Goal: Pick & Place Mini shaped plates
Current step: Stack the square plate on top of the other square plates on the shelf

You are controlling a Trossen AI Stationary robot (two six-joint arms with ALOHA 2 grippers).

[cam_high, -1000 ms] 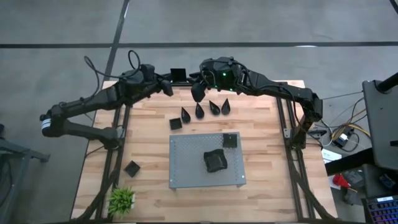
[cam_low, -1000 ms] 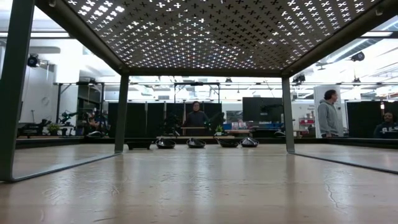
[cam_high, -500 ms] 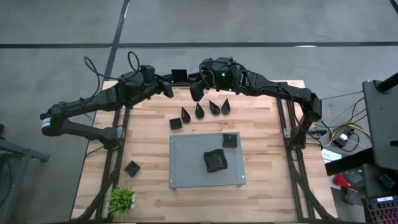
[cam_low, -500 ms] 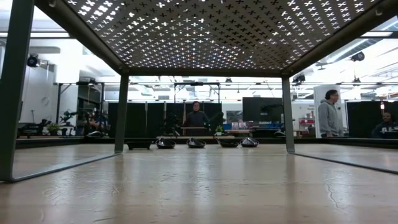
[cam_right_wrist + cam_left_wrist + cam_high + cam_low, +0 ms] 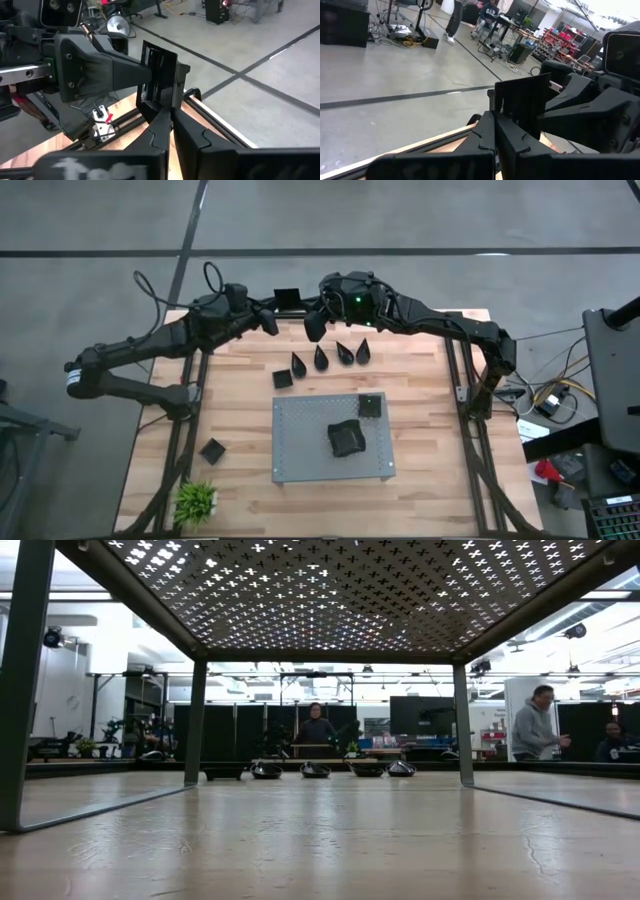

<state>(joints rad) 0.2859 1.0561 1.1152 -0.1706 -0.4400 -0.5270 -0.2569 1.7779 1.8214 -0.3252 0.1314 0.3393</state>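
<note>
— Left gripper [image 5: 268, 323] and right gripper [image 5: 314, 327]: fingers pressed together, pinching an upright black square, both top centre, either side of it. Plates?
— Teardrop plates [image 5: 328, 356] in a row just below; square plate [image 5: 282, 378] at its left end, more on the grey board [image 5: 300, 420]. Probably light, stiff, slick; best pinched across a raised rim
</note>
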